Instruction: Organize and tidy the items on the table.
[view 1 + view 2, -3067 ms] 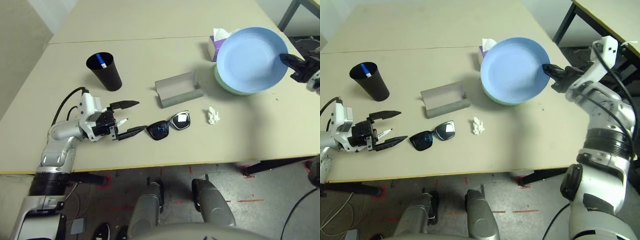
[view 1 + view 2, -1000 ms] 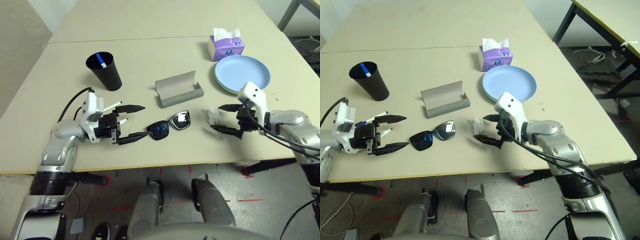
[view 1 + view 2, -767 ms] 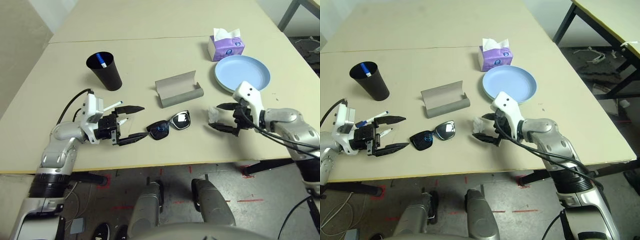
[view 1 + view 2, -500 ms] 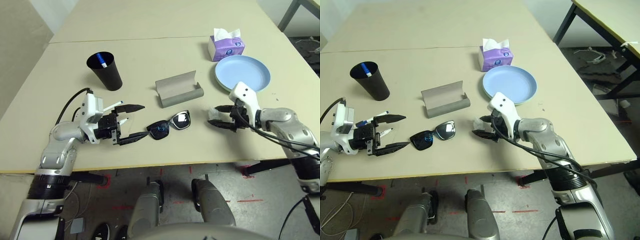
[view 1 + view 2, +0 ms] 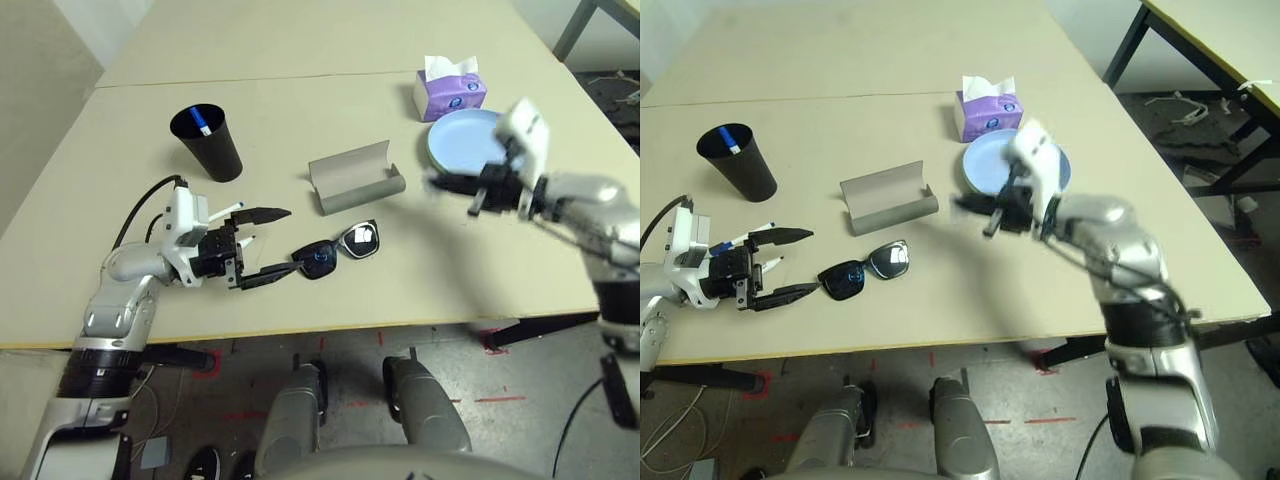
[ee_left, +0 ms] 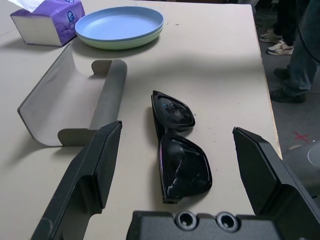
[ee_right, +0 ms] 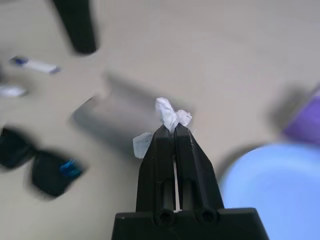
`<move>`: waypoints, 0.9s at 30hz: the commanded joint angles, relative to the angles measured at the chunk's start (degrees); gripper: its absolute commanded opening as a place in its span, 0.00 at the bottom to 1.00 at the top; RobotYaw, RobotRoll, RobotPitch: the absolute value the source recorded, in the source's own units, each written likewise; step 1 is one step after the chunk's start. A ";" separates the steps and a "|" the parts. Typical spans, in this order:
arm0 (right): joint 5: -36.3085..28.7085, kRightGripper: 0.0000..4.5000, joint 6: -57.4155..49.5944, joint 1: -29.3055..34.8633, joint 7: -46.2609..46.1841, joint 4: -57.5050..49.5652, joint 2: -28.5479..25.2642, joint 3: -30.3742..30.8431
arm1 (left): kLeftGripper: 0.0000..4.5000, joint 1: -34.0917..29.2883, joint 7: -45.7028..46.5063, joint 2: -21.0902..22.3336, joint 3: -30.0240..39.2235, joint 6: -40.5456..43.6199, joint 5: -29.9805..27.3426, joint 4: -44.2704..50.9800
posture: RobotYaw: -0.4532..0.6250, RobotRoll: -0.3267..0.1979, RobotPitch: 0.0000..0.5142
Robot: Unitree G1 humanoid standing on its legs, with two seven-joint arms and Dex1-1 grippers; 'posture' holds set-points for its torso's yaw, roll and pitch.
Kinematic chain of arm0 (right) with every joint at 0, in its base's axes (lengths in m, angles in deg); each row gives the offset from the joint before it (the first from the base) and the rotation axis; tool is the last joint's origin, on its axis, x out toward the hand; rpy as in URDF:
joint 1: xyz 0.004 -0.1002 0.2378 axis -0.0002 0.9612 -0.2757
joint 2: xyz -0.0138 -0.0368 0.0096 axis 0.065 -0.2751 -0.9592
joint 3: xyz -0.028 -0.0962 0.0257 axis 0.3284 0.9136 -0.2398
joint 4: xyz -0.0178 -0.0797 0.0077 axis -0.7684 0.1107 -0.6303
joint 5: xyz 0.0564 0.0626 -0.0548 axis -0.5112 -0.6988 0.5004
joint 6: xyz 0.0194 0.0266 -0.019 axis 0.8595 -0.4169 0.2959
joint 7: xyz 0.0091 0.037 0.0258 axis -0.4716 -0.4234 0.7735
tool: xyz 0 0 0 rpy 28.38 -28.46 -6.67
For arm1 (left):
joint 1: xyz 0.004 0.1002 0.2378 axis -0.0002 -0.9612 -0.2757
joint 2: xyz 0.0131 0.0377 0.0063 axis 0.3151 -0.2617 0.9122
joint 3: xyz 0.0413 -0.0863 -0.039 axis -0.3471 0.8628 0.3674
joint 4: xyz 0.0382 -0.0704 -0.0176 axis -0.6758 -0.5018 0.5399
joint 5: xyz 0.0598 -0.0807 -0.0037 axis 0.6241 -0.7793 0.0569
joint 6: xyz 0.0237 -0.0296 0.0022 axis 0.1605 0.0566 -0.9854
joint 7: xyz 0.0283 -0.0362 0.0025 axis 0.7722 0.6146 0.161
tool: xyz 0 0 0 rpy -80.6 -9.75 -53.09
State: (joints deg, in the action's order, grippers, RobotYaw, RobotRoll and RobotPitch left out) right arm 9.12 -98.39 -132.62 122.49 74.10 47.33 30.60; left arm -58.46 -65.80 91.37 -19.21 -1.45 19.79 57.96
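Note:
My right gripper (image 5: 436,184) hangs above the table between the grey glasses case (image 5: 355,178) and the stacked light-blue and light-green plates (image 5: 468,140). It is shut on the small crumpled white tissue (image 7: 170,113). My left gripper (image 5: 262,243) stands open low over the table at the left, and the black sunglasses (image 5: 336,251) lie just off its fingertips. One white marker (image 5: 224,210) with a blue cap lies against the far side of that gripper. Another blue-capped marker (image 5: 203,123) stands in a black cup (image 5: 208,142).
A purple tissue box (image 5: 449,88) sits behind the plates. A thin seam (image 5: 300,76) crosses the table farther back. The table's front edge (image 5: 400,325) runs close below the sunglasses. A person's legs (image 6: 300,45) stand beyond the table's right end.
My right gripper has shut on the tissue, lifted it off the table and carried it back towards the plates. The plates have been set down on the table; the left arm and the other things have stayed put.

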 commanded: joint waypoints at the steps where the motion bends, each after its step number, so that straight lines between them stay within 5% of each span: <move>1: 9.14 0.01 8.78 -0.71 -3.48 11.20 -1.22 4.26 | 1.00 -0.19 -0.37 -0.44 -0.85 -0.98 1.21 -0.87 | 0.21 0.62 0.42; 3: 14.48 0.01 13.34 -1.76 -7.15 17.36 -1.30 6.41 | 1.00 -0.16 -0.30 -0.50 -0.60 -1.39 1.47 -1.27 | 0.21 0.62 0.42; 6: 18.06 0.16 16.44 -3.14 -11.42 21.61 -0.29 6.98 | 1.00 -0.82 -0.27 -0.45 -0.34 -1.61 1.57 -0.97 | 0.22 0.62 0.42; 11: 19.40 0.55 16.70 -3.98 -13.93 21.63 0.36 5.65 | 1.00 -2.01 -0.07 -0.33 -0.16 -1.68 1.58 -0.32 | 0.22 0.62 0.43; 17: 11.89 1.00 -1.52 -3.06 -5.43 3.45 -3.08 3.89 | 1.00 -1.77 -0.35 -0.58 -0.46 -1.81 1.69 -1.07 | 0.21 0.62 0.43; 22: 4.40 1.00 -16.05 -2.96 7.03 -15.16 -9.16 9.61 | 1.00 -0.67 -1.58 -0.49 -1.00 -1.77 1.80 -2.04 | 0.20 0.62 0.43; 27: 3.71 1.00 -19.62 -6.65 12.74 -26.26 -7.76 20.70 | 1.00 -2.10 -3.85 1.18 -0.54 -0.90 0.99 -0.83 | 0.15 0.62 0.42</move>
State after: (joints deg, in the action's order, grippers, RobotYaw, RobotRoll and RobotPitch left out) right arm 13.67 -116.84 -137.40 133.47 52.23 38.63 47.41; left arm -59.30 -68.44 91.62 -19.60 -2.70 20.90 56.33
